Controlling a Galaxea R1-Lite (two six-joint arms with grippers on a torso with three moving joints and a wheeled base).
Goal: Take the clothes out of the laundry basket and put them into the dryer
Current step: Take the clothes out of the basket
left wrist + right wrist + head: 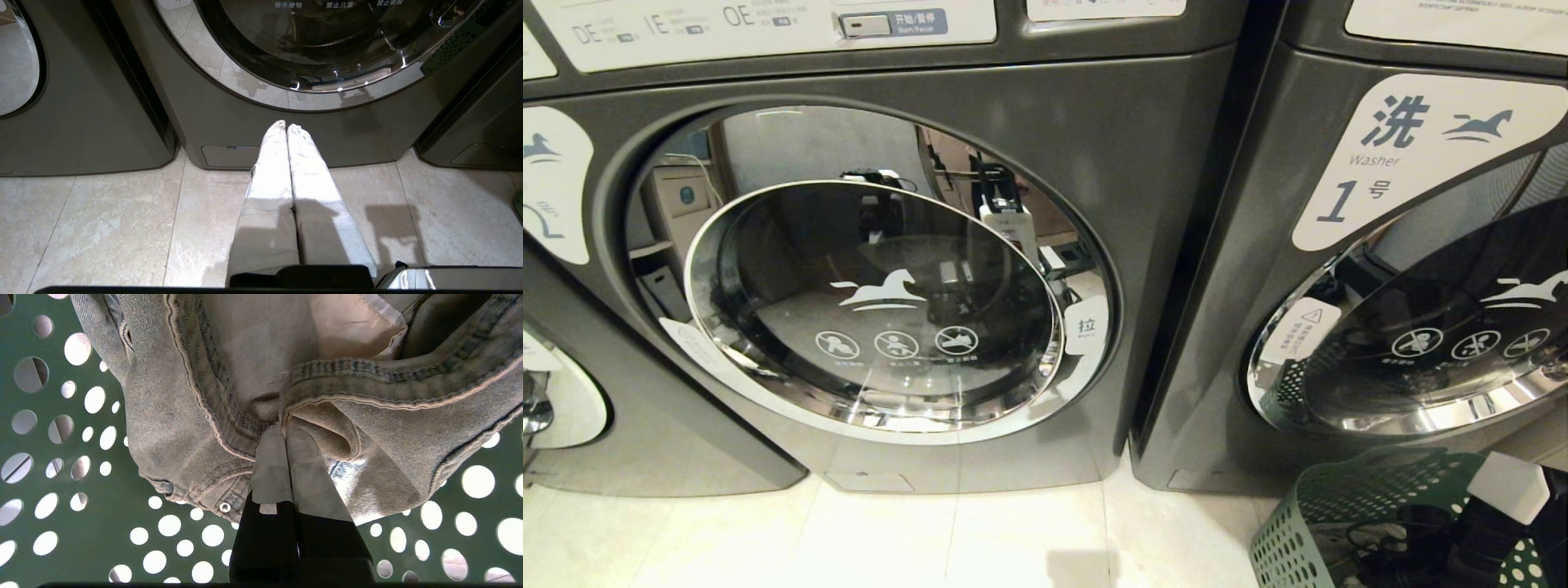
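Laundry basket (1347, 510) on tiled floor (980, 539) (laundromat)

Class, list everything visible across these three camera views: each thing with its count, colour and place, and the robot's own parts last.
machines: three partly in view, dark grey, side by side, round glass doors closed
laundry basket: one, green, perforated, on the floor at the right
denim garment: one, faded blue, inside the basket
floor: pale tiles, before the machines
left end effector: white-taped fingers together, pointing at the middle machine's base, holding nothing
right end effector: shut on a fold of the denim garment
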